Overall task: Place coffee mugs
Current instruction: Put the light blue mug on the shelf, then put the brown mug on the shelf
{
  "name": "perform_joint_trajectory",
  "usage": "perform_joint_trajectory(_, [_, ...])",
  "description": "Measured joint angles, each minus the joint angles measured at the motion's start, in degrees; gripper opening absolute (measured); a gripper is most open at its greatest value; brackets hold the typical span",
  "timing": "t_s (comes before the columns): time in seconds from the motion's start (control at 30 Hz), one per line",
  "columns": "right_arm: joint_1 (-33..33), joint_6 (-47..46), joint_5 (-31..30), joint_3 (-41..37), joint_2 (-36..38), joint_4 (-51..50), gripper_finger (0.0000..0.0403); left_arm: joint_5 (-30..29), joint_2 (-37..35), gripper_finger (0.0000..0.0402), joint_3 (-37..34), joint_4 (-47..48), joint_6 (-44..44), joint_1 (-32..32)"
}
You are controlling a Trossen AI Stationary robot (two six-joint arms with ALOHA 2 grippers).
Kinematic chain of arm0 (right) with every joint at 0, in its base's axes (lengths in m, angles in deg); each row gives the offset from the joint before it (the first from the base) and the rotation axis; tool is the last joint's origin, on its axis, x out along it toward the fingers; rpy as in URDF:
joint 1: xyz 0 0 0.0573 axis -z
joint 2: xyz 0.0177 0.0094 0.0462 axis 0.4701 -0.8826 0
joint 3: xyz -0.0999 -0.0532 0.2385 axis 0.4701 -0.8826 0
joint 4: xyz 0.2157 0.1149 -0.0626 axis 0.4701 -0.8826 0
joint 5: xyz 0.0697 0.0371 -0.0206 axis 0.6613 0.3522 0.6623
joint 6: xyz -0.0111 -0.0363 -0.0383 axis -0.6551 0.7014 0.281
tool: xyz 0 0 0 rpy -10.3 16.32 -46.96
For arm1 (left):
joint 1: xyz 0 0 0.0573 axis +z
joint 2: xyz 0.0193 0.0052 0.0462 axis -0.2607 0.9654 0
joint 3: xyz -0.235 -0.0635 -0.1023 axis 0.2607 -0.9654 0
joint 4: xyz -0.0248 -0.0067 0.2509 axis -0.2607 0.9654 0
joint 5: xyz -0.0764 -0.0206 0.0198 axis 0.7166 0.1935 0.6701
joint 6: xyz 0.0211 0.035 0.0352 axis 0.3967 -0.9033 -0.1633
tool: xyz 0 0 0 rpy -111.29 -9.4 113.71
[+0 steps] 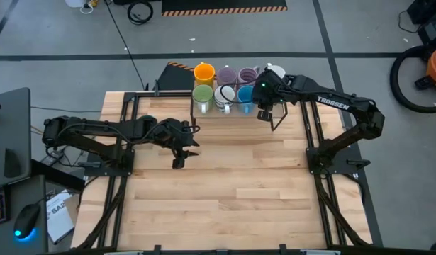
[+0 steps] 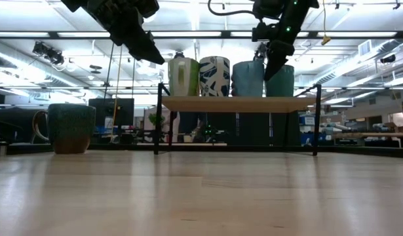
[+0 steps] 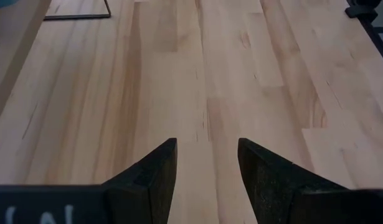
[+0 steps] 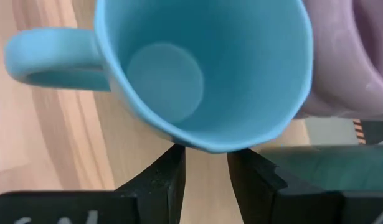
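**At rack edge: right gripper nosed up to blue mug, nothing held**

At the rack's right end, the right gripper sat with its fingers parted only a narrow way. Bare wood showed in the gap, so it had hold of nothing. Its tips were just beside the rim of the blue mug and not around it. That mug stood upright on the rack, mouth open to the wrist camera, handle pointing away from its neighbour. A pale purple mug pressed close on the other side, touching or nearly so.

The other coffee mugs were bunched on the same shelf in two rows. One dark speckled mug stood on the table, well apart from the rack.

The left gripper hung partly open over bare tabletop near the middle, with nothing between its fingers. It looked to be waiting.

Step, as I judged it: the blue mug was set and let go, or about to be nudged. I could not tell which.

The next move likely called for a straight pull-back, clear of the blue rim and the purple mug. After that, a reach for the dark mug on the table.
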Motion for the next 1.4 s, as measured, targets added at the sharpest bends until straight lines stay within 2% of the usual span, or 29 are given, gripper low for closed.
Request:
perform_joint_trajectory(0.37, [0.00,0.31,-0.53,0.00,-0.06,2.56,0.0125,0.02,0.00,0.0176,0.00,0.03,0.33,-0.34])
perform_joint_trajectory(0.47, [-0.12,0.12,-2.30,0.00,-0.06,2.94,0.0125,0.01,0.00,0.0176,0.00,0.77,0.49,-0.33])
perform_joint_trajectory(0.63, [-1.80,-0.34,-7.74,0.00,1.81,1.17,0.0125,-1.84,-1.18,0.0176,-0.05,5.78,3.29,-0.31])
perform_joint_trajectory(0.77, [-3.33,-3.25,-8.43,0.00,4.80,1.14,0.0125,-4.60,-2.46,0.0176,-0.07,11.29,6.17,-0.22])
perform_joint_trajectory(0.9, [-5.53,-6.39,-7.73,0.02,8.11,1.52,0.0125,-7.89,-3.09,0.0176,-0.05,19.22,8.01,0.10])
perform_joint_trajectory(1.1, [-10.53,-9.24,-6.89,0.02,11.41,2.52,0.0125,-15.91,-3.02,0.0176,-0.06,30.08,10.33,2.67])
perform_joint_trajectory(1.4, [-17.69,-10.91,0.48,0.02,11.77,4.20,0.0125,-16.86,-3.02,0.0176,-0.05,39.21,10.57,9.26])
